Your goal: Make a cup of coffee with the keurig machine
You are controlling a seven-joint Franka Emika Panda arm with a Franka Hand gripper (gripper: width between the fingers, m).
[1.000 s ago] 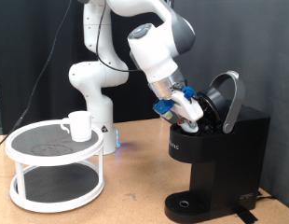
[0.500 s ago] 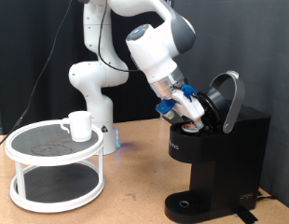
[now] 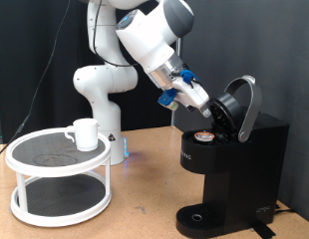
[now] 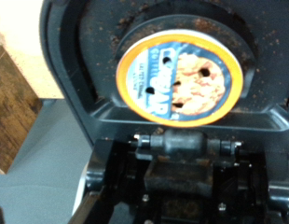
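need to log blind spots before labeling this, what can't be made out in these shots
- Inside of the cup, exterior view: its own wall hides any contents.
- Gripper fingertips, exterior view: too small to tell open or shut; the wrist view doesn't show them.
- Print on the pod, wrist view: too blurred to read.
- Coffee machine, exterior view: the raised lid hides what lies behind it.

The keurig machine (image 3: 232,159) is just above the exterior view's bottom edge, so its base is in sight. In the wrist view, the pod (image 4: 184,77) label is too blurry to read. The gripper (image 3: 204,106) fingertips are too small to make out in the exterior view.
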